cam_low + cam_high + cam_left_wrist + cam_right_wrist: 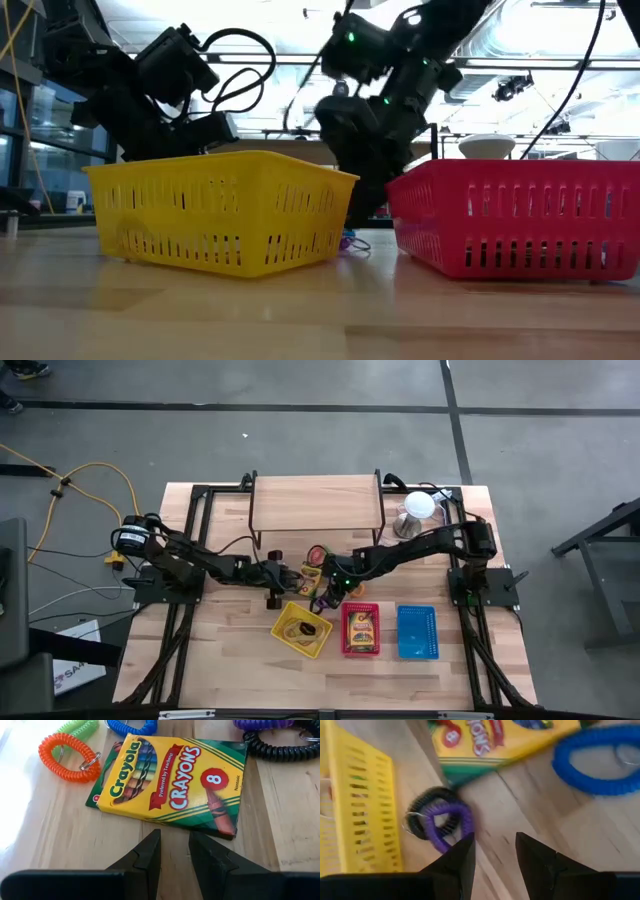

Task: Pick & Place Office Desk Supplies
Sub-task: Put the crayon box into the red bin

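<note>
One crayon box (172, 782), yellow and green, lies flat on the wooden table (60, 840) in the middle of the left wrist view, with coiled wrist rings around it: an orange coil (67, 757) at upper left, a green coil (80, 727) and a blue coil (131, 726) along the top edge, a purple coil (262, 724) and a black coil (277, 747) at upper right. The left gripper (174, 851) sits just short of the box's near edge, its fingers slightly parted and holding nothing.

In the right wrist view the purple coil overlaps the black one at centre left, beside the wall of the yellow basket (357, 805); the blue coil is at upper right. The right gripper (495, 852) hovers over bare wood next to the purple coil, fingers apart and empty.

From above, both grippers meet at the centre of the table. Below them stand three baskets in a row: yellow, red basket (360, 629) holding another crayon box, blue basket (417, 631). A wooden shelf (317, 503) stands at upper centre, a white dome (419, 506) to its right.
</note>
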`<action>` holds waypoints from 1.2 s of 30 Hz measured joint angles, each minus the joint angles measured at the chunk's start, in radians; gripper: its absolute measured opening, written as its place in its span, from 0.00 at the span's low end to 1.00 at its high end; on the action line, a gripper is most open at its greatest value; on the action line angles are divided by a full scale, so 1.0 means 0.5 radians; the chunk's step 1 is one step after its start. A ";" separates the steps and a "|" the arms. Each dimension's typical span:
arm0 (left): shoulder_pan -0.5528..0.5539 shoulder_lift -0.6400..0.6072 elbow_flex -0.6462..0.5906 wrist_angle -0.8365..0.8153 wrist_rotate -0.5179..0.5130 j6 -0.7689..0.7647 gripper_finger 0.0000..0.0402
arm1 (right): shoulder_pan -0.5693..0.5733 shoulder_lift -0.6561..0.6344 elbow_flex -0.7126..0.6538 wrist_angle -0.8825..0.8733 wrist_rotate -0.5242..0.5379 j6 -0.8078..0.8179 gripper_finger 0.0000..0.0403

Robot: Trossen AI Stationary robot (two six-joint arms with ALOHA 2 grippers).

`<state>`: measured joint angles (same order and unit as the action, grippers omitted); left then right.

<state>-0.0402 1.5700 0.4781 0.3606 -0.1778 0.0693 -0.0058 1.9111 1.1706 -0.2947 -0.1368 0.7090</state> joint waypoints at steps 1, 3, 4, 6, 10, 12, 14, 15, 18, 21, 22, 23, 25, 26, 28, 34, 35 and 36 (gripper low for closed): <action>0.000 0.000 -0.001 0.012 0.015 0.020 0.25 | -0.005 0.001 -0.001 0.008 0.003 0.002 0.32; 0.005 0.003 -0.001 0.041 0.040 0.034 0.25 | -0.007 0.033 0.014 0.099 0.017 -0.001 0.32; 0.010 0.003 -0.002 0.052 0.050 0.035 0.25 | -0.017 0.042 0.013 0.102 0.004 0.002 0.32; 0.014 0.004 -0.003 0.074 0.064 0.038 0.25 | -0.031 0.053 -0.001 0.055 -0.002 0.005 0.32; 0.026 0.004 -0.003 0.087 0.078 0.064 0.25 | -0.038 0.078 0.010 0.145 0.000 0.005 0.32; 0.031 0.004 -0.003 0.119 0.094 0.074 0.25 | -0.045 0.084 0.002 0.128 0.000 0.007 0.32; 0.038 0.003 -0.003 0.160 0.101 0.075 0.25 | -0.046 0.084 0.005 0.160 0.008 0.013 0.32; 0.038 0.003 -0.003 0.166 0.102 0.075 0.25 | -0.047 0.082 0.006 0.172 0.015 0.026 0.32; 0.040 0.003 -0.003 0.171 0.102 0.095 0.25 | -0.048 0.082 0.005 0.192 0.014 0.106 0.32; 0.040 0.003 -0.003 0.170 0.101 0.093 0.25 | -0.048 0.082 0.006 0.229 -0.007 0.270 0.32; 0.040 0.003 -0.003 0.170 0.097 0.093 0.25 | -0.047 0.082 0.006 0.223 -0.017 0.326 0.32; 0.040 0.003 -0.003 0.171 0.090 0.093 0.25 | -0.047 0.082 0.005 0.225 -0.033 0.386 0.32; 0.040 0.003 -0.003 0.170 0.088 0.093 0.25 | -0.047 0.082 0.006 0.234 -0.057 0.502 0.32; 0.040 0.003 -0.003 0.170 0.086 0.092 0.25 | -0.047 0.082 0.006 0.237 -0.057 0.553 0.32; 0.040 0.002 -0.003 0.169 0.086 0.100 0.25 | -0.046 0.082 0.006 0.241 -0.051 0.660 0.32; 0.040 0.002 -0.003 0.163 0.043 0.132 0.25 | -0.047 0.082 -0.039 0.531 -0.043 0.891 0.32; 0.040 0.002 -0.003 0.162 0.038 0.134 0.25 | -0.054 0.082 -0.068 0.616 -0.051 0.938 0.32; 0.040 0.002 -0.003 0.162 0.038 0.142 0.25 | -0.060 0.082 -0.094 0.668 -0.067 0.979 0.32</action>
<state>-0.0204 1.5707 0.4767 0.4416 -0.1589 0.1401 -0.0359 1.9522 1.1236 0.0396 -0.1704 1.1982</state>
